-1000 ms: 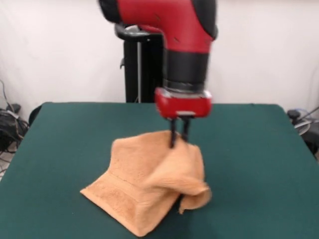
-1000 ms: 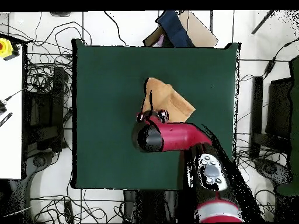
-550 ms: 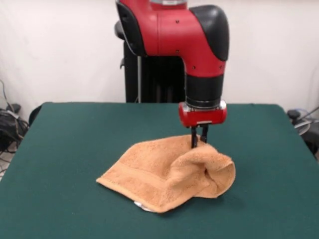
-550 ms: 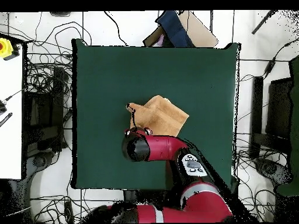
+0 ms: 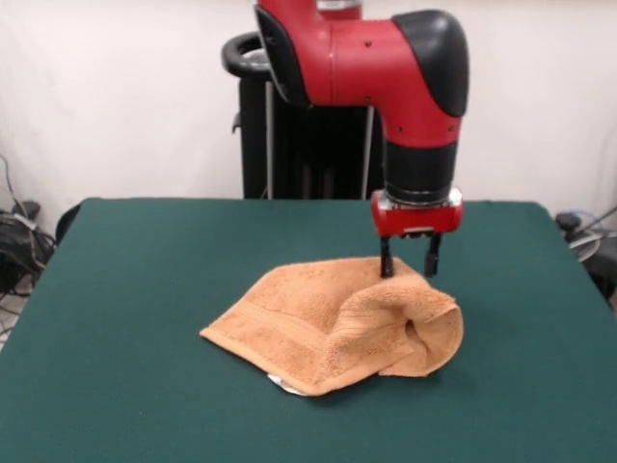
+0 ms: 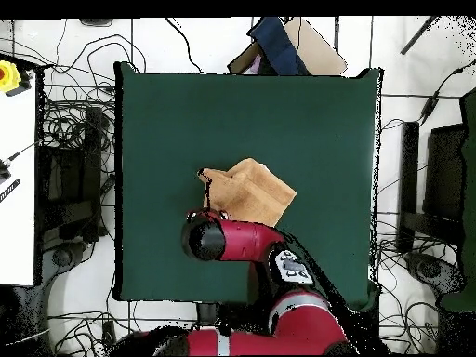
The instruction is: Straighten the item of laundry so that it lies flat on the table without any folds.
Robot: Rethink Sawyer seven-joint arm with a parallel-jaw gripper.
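Hanging over the towel (image 5: 337,328), the gripper (image 5: 410,263) has its two fingers spread apart, and their tips stand at the upper right part of the cloth without pinching it. The towel lies near the middle of the green table (image 5: 145,289), doubled over on itself with a raised fold at its 3 o'clock side. A small white tag (image 5: 281,385) shows at its 6 o'clock edge.

No text, label, brand, number or sign can be read in either view; the small white tag (image 5: 285,386) at the towel's (image 5: 328,323) near edge shows no legible print.
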